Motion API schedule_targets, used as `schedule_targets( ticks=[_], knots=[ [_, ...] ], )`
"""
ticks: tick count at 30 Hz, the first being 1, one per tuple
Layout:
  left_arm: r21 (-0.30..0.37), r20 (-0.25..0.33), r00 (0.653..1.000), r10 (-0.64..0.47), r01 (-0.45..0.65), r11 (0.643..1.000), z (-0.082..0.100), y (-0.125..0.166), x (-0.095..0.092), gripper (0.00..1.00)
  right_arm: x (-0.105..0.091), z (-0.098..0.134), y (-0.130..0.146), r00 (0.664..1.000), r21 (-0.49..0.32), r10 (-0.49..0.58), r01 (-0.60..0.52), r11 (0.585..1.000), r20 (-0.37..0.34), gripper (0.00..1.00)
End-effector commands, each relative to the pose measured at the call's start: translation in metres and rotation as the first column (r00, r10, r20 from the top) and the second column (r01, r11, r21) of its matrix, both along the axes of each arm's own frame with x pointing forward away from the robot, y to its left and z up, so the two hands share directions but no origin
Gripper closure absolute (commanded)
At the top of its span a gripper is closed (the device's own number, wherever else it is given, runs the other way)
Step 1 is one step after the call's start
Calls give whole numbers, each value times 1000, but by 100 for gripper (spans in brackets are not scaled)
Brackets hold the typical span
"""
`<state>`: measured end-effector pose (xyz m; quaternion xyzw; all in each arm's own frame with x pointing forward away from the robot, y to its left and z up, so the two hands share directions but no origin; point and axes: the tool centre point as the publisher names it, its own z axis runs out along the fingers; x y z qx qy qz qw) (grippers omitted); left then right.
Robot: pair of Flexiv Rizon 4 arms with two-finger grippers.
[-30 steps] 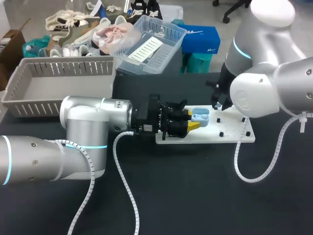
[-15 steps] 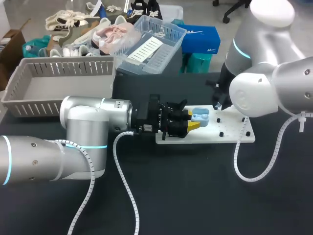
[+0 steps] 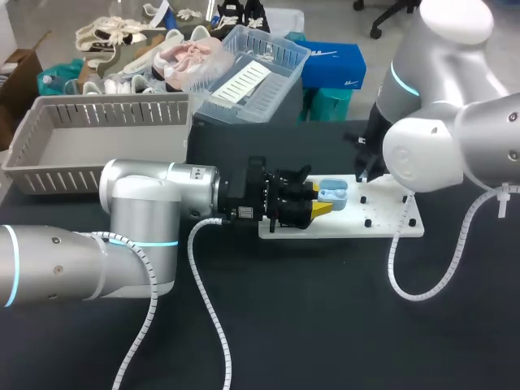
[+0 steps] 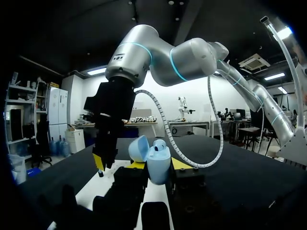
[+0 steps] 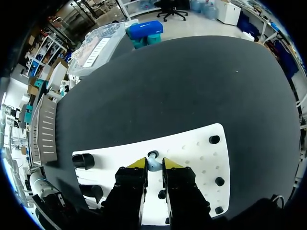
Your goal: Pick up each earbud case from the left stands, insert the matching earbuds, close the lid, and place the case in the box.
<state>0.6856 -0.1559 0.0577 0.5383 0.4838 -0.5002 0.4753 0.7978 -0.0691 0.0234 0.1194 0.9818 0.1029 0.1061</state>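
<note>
Over the board (image 3: 382,223), left tool (image 4: 158,166) clamps case (image 3: 333,193), right tool (image 5: 153,164) earbud (image 5: 152,160).

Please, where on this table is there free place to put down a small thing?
The black table is bare in front of the white pegboard, between the left arm and the right arm's cable. Crowded: the board's left end, where the left gripper holds the light blue earbud case.

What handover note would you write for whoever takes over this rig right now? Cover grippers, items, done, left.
Left gripper: shut on the earbud case, lid open, over the white board.
Right gripper: shut on an earbud at the board.
Done: case picked up, lid open.
Left: seat the earbud, close the lid, put the case in the grey box.
</note>
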Motion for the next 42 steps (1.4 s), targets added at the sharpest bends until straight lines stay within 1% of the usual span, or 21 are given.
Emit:
schedule_targets(
  ticks=[1, 8, 13, 20, 25, 28, 32, 35, 42],
  knots=[
    [0, 0, 1000, -2, 2, 1000, -1, 0, 1, 100, -4, 7, -4, 1000, 12, -1, 1, 1000, 2, 100],
    [0, 0, 1000, -2, 2, 1000, -1, 0, 1, 100, -11, 22, -9, 1000, 31, -11, 10, 999, 23, 100],
    [0, 0, 1000, -2, 2, 1000, -1, 0, 1, 100, -21, 41, -12, 998, 36, -7, 5, 999, 60, 100],
    [0, 0, 1000, -2, 2, 1000, -1, 0, 1, 100, -44, 86, -18, 991, 50, 32, -39, 998, 128, 100],
    [0, 0, 1000, -2, 2, 1000, -1, 0, 1, 100, -65, 120, -16, 981, 38, 108, -115, 993, 163, 100],
    [0, 0, 1000, -2, 2, 1000, -1, 0, 1, 100, -78, 137, -11, 971, 33, 163, -171, 985, 176, 100],
    [0, 0, 1000, -2, 2, 1000, -1, 0, 1, 100, -93, 149, 0, 955, 19, 243, -250, 968, 172, 100],
    [0, 0, 1000, -2, 2, 1000, -1, 0, 1, 100, -102, 155, 10, 936, 7, 317, -322, 947, 156, 100],
    [0, 0, 1000, -2, 2, 1000, -1, 0, 1, 100, -119, 161, 27, 885, -5, 457, -458, 889, 84, 100]
  ],
)
